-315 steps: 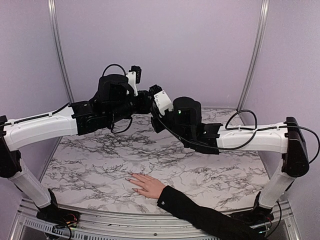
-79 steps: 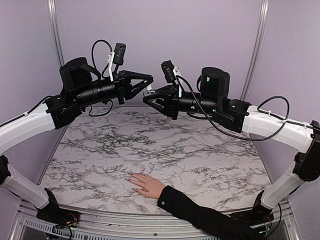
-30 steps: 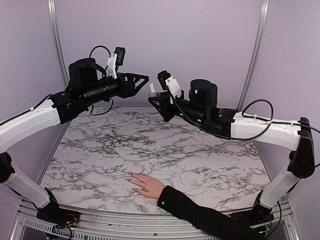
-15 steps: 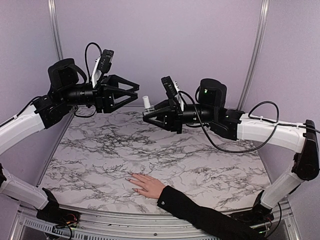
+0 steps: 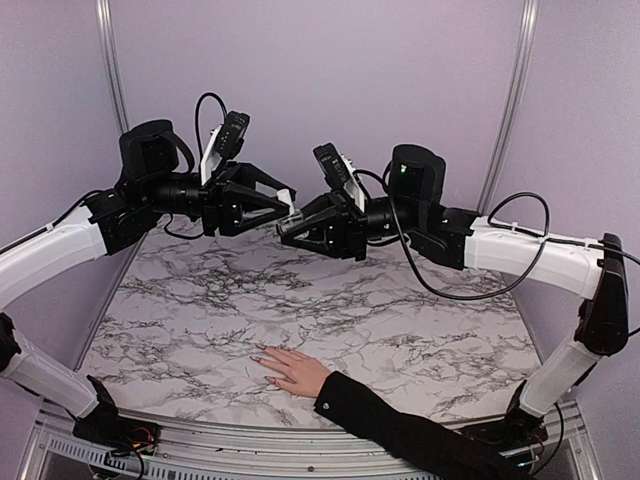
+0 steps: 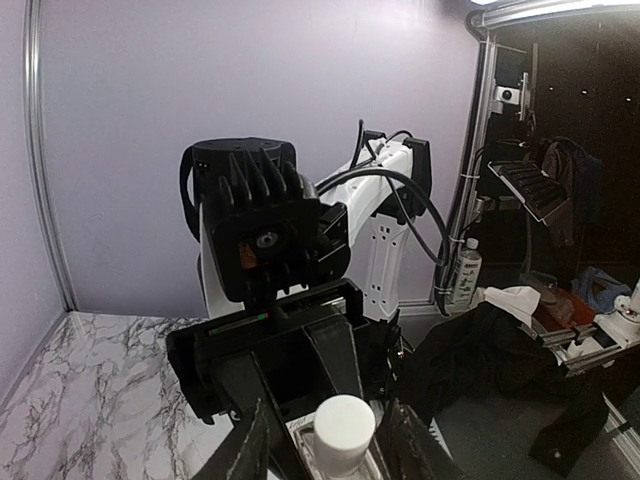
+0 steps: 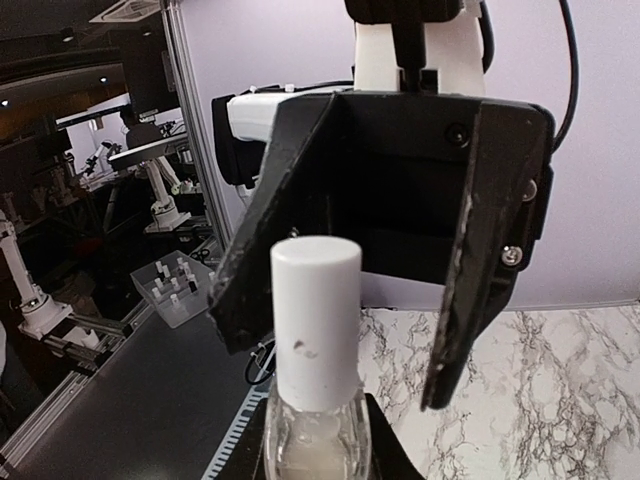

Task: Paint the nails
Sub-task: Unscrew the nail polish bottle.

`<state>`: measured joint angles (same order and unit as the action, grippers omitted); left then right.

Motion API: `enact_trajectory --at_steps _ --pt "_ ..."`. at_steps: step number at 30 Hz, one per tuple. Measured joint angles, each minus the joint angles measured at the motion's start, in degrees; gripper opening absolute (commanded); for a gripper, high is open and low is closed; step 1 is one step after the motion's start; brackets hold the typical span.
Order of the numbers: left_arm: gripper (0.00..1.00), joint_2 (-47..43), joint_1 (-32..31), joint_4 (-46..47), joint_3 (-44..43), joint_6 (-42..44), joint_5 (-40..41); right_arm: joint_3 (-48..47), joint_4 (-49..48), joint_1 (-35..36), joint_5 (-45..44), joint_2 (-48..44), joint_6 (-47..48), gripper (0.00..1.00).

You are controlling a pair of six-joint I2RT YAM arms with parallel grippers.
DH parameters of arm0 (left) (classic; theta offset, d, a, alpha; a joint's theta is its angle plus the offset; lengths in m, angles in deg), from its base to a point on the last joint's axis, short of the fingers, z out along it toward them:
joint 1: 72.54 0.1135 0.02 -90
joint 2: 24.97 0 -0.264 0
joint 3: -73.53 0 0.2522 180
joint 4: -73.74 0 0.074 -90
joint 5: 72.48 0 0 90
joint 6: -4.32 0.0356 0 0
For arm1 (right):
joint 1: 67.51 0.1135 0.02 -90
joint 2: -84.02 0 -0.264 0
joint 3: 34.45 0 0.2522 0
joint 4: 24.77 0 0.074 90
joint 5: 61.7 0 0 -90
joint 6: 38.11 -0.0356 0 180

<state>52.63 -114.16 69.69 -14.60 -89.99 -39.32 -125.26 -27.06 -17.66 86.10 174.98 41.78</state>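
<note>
The nails (image 5: pixel 257 357) are seen on a pale hand (image 5: pixel 296 372) laid flat at the near edge of the marble surface (image 5: pixel 400 300), well below and apart from both claws. A white-capped bottle (image 7: pixel 315 330) is pinched in the right claw (image 5: pixel 284 226). The left claw (image 5: pixel 288 201) is spread around the cap (image 6: pixel 343 428).

you're looking at: bottle (image 7: pixel 316 442) body clear glossy glass, cap (image 7: pixel 315 320) matt white plastic, small nicks; left gripper (image 5: pixel 286 203) fingers (image 7: pixel 470 250) matt black plastic, worn edges; table (image 5: pixel 400 300) smooth marble-print; sleeve (image 5: pixel 400 425) black cloth; arm shells (image 5: pixel 520 255) smooth white plastic
</note>
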Motion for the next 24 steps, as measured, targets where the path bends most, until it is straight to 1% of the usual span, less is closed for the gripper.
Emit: enact_trajectory --at_steps 6,9,13,17,24 --pt "0.1 0.85 -0.35 0.2 -1.25 0.81 -0.55 0.0 -0.2 0.0 0.92 0.79 -1.25 0.0" --pt "0.01 0.9 -0.46 0.44 -1.57 0.66 -0.39 -0.02 -0.87 -0.02 0.81 0.81 -2.08 0.0" --pt "0.0 0.98 -0.66 0.44 -1.75 0.2 1.05 -0.02 -1.14 -0.26 -0.57 0.81 -2.27 0.0" --pt "0.0 1.14 -0.66 0.52 -1.77 -0.66 4.55 -0.04 -0.81 -0.55 -3.13 0.79 -1.73 0.0" --pt "0.0 1.27 -1.38 0.48 -2.12 -1.95 14.86 -0.07 1.05 -0.96 -12.39 -0.2 1.22 0.0"
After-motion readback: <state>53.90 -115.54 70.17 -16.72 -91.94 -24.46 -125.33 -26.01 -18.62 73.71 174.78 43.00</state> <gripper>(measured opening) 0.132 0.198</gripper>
